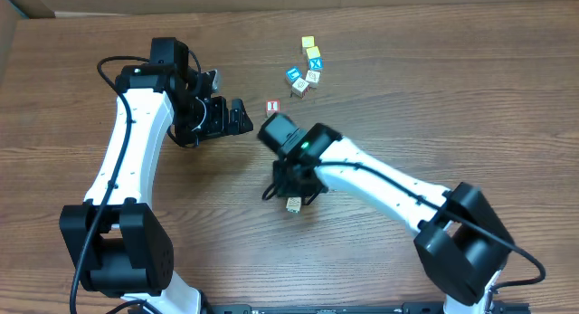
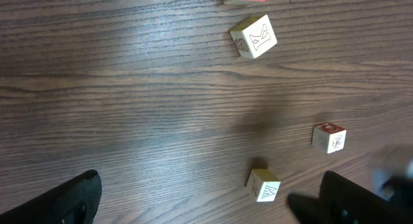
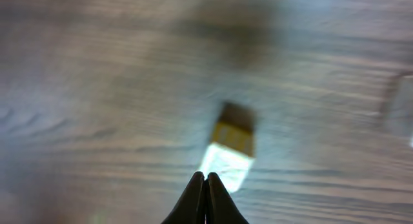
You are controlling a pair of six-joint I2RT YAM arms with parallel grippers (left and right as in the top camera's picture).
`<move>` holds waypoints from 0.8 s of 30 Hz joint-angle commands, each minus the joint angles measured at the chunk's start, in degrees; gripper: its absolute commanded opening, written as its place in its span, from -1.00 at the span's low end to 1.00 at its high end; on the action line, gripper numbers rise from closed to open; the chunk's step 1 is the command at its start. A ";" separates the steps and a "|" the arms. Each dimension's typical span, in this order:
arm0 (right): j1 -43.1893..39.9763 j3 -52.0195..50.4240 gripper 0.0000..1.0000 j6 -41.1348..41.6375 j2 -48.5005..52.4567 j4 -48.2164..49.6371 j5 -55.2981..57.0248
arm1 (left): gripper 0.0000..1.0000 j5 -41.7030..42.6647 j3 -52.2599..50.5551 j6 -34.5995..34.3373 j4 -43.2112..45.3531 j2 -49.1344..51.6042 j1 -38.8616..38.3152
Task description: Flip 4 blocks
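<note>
From overhead we see the right gripper [image 1: 291,191] pinched shut on nothing, with a cream block [image 1: 294,204] lying free just past its tips. The left gripper [image 1: 242,118] is spread wide, a red-and-white block [image 1: 273,107] near its front.

In the left wrist view, our parted fingers [image 2: 68,198] frame a printed block [image 2: 253,36] well ahead.

In the right wrist view, the tips meet, and the blurred cream block [image 3: 229,146] sits just beyond them.

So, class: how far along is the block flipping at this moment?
Done: no finished flip can be confirmed from one still. In hand: the right gripper, jaws shut and empty, points at a blurred block just past its tips. The left gripper is open, holding nothing, near the red-and-white block. Left: the cream blocks in the far cluster sit apart from both arms.
</note>
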 commanded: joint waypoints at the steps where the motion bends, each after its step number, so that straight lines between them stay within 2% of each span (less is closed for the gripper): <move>1: 2.95 -0.83 -0.92 0.44 0.22 1.11 -0.68 | 0.99 -0.42 1.14 -0.83 0.07 0.76 0.26; 11: 7.72 -10.25 -0.92 6.10 0.66 12.44 3.30 | 1.00 -0.42 1.14 -0.83 0.07 0.76 0.26; 24: 2.71 -11.58 -0.92 6.43 0.66 11.39 11.37 | 0.99 -0.42 1.14 -0.83 0.07 0.76 0.26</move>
